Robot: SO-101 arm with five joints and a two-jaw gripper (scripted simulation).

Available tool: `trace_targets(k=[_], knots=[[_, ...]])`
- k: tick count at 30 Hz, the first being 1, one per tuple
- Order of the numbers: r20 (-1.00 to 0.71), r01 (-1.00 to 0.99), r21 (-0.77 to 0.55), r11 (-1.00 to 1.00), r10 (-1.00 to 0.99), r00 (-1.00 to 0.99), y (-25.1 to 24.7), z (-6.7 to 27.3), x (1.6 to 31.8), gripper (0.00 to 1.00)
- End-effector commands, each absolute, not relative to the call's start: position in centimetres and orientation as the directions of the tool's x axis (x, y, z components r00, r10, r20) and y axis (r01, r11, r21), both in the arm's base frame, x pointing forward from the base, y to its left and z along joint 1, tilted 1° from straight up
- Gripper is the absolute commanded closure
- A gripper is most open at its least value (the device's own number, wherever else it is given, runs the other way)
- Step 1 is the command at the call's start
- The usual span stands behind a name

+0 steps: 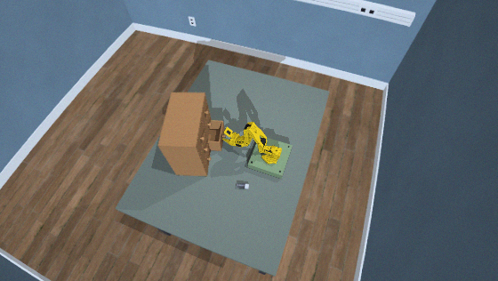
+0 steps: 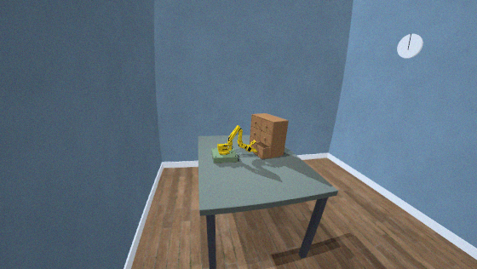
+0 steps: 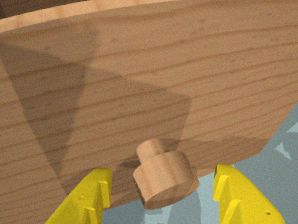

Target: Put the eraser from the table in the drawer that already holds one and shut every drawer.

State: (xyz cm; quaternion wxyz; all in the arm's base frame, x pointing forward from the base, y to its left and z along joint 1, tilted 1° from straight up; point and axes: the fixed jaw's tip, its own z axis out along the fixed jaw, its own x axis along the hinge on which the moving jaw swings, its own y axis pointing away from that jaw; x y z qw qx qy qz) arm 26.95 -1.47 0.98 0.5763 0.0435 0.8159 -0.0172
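Observation:
The brown cabinet (image 1: pixel 184 120) (image 2: pixel 278 138) has one low drawer (image 1: pixel 216 146) (image 2: pixel 263 151) pulled out; no contents can be made out inside. Its wooden front (image 3: pixel 150 65) fills much of the wrist view, with the round knob (image 3: pixel 167 177) low in the middle. My gripper (image 1: pixel 226 135) (image 2: pixel 255 147) (image 3: pixel 162 172) is at this drawer front, partly open. Its fingers stand on either side of the knob with a gap to each, holding nothing. A small dark and white block (image 1: pixel 242 185), which looks like the eraser, lies on the table, away from the gripper.
The arm's green base (image 1: pixel 285 155) (image 2: pixel 226 159) stands on the grey-green table (image 1: pixel 200 222) (image 2: pixel 238 191), facing the cabinet. Other knobs (image 1: pixel 206 149) stick out from the cabinet front beside the open drawer. The other drawers look shut.

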Motion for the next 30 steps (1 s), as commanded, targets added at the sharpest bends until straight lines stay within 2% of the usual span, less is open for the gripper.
trace_targets(k=[1,17,30], knots=[[-0.942,0.081,0.016,0.997,0.042,-0.333,-1.25,1.17,26.92,0.79],[-0.942,0.081,0.016,0.997,0.042,-0.333,-1.25,1.18,26.92,0.79],[-0.942,0.081,0.016,0.997,0.042,-0.333,-1.25,1.18,26.92,0.88]])
